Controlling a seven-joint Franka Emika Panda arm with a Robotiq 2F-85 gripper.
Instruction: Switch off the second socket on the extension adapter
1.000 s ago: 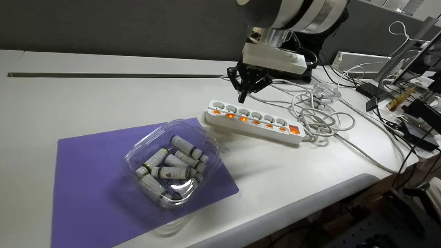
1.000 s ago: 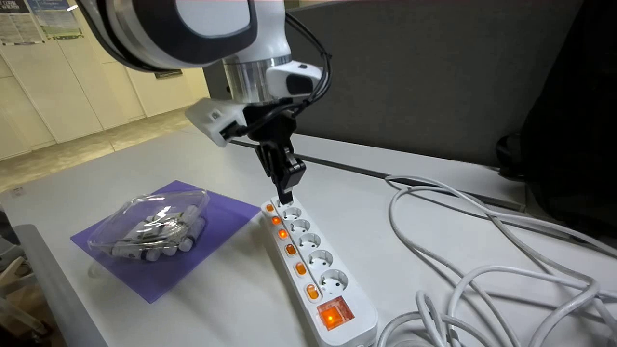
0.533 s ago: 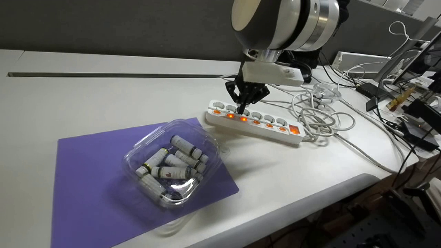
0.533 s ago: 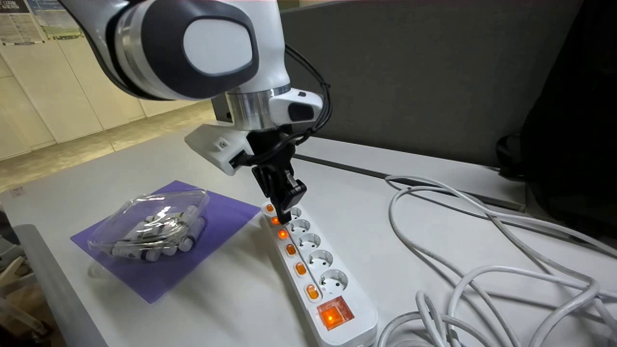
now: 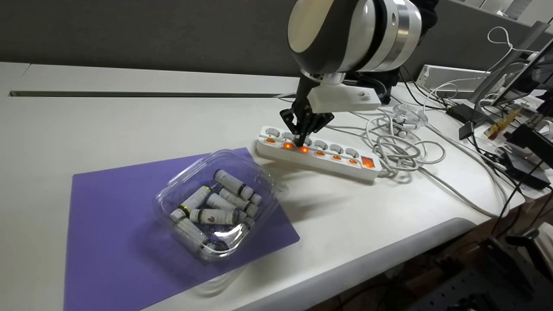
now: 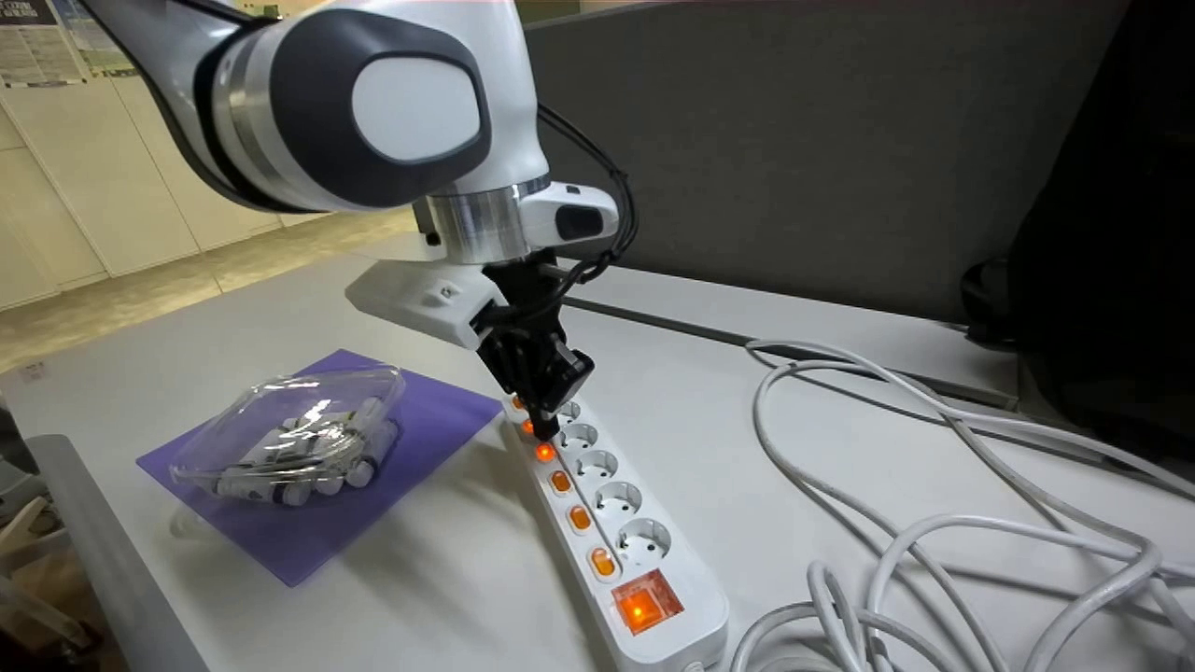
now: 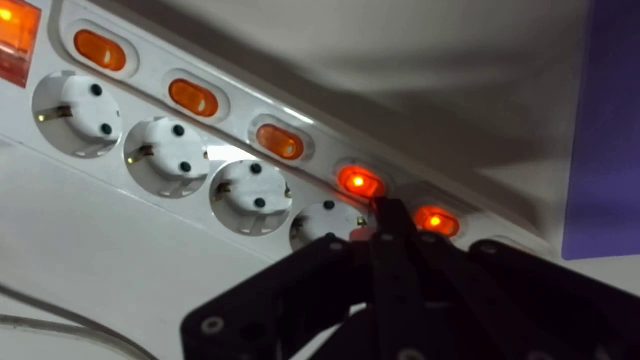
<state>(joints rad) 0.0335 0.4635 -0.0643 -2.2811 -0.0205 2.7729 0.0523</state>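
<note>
The extension adapter (image 5: 317, 162) is a long white strip on the table, also in the wrist view (image 7: 239, 113). Counting from the end away from the cable, its second switch (image 7: 436, 221) and third switch (image 7: 361, 182) glow; the first and several others are unlit. The main switch (image 6: 646, 605) is lit. My gripper (image 7: 392, 215) is shut with nothing visible between its fingers. It points down at the strip in both exterior views (image 5: 299, 142) (image 6: 543, 431). Its tip stands between the second and third switches, close to the third's edge. Whether it touches the surface is hard to tell.
A purple sheet (image 5: 108, 242) with a clear plastic box (image 5: 216, 203) of small bottles lies beside the adapter. Tangled white cables (image 5: 399, 151) lie at its main-switch end. A grey partition (image 5: 151, 39) stands behind the table.
My gripper has come down from above the strip and toward the switch row, tip now low between two switches. The adapter has shifted very slightly away from its cable end. The same switches glow.
</note>
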